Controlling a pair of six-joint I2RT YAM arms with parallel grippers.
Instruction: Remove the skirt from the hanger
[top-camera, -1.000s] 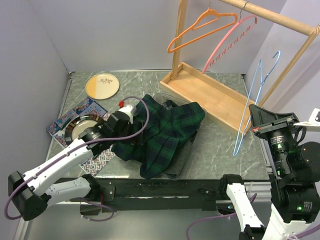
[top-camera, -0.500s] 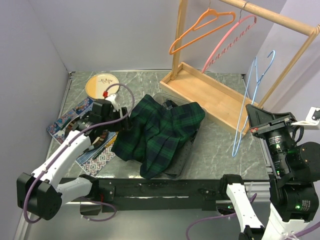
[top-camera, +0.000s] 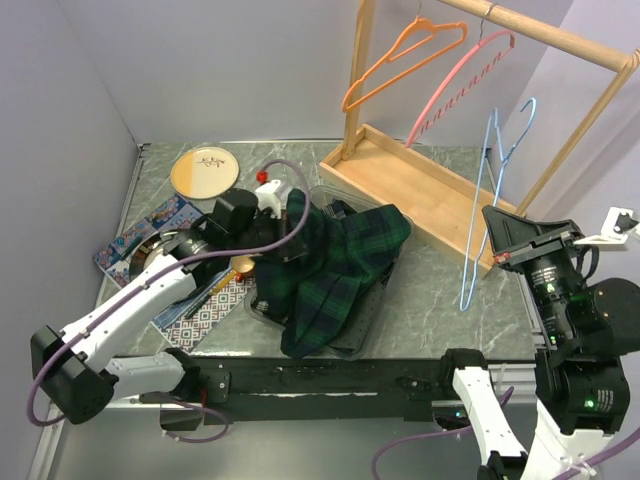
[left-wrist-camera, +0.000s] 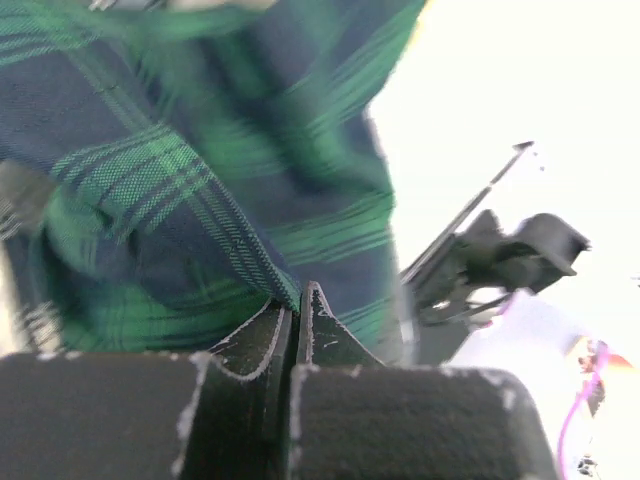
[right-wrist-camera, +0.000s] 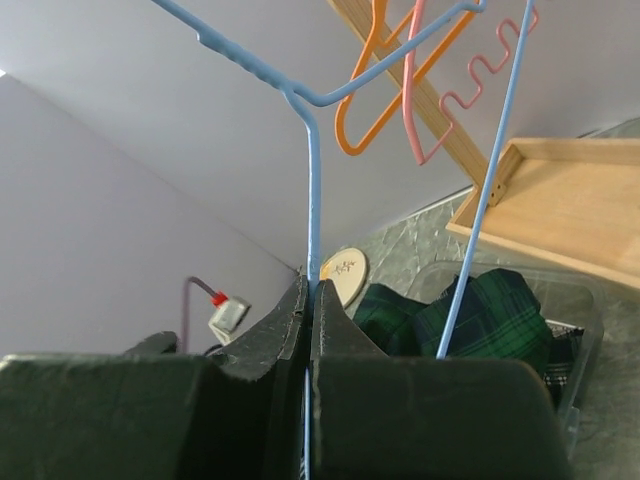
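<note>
Left pincer (left-wrist-camera: 293, 300) clamped on a fold of the plaid skirt (top-camera: 340, 260), remaining cloth heaped toward 4 o'clock over the clear plastic bin, right pincer (right-wrist-camera: 308, 300) pinched tight around blue hanger (right-wrist-camera: 313, 200) wire.

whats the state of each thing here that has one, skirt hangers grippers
skirt: off any hanger, in a heap, one edge pinched up
left gripper: shut on skirt
right gripper: shut on blue hanger
blue hanger: bare, held upright, hook below the rail
orange hanger: bare, hanging on the rail
pink hanger: bare, hanging on the rail
</note>
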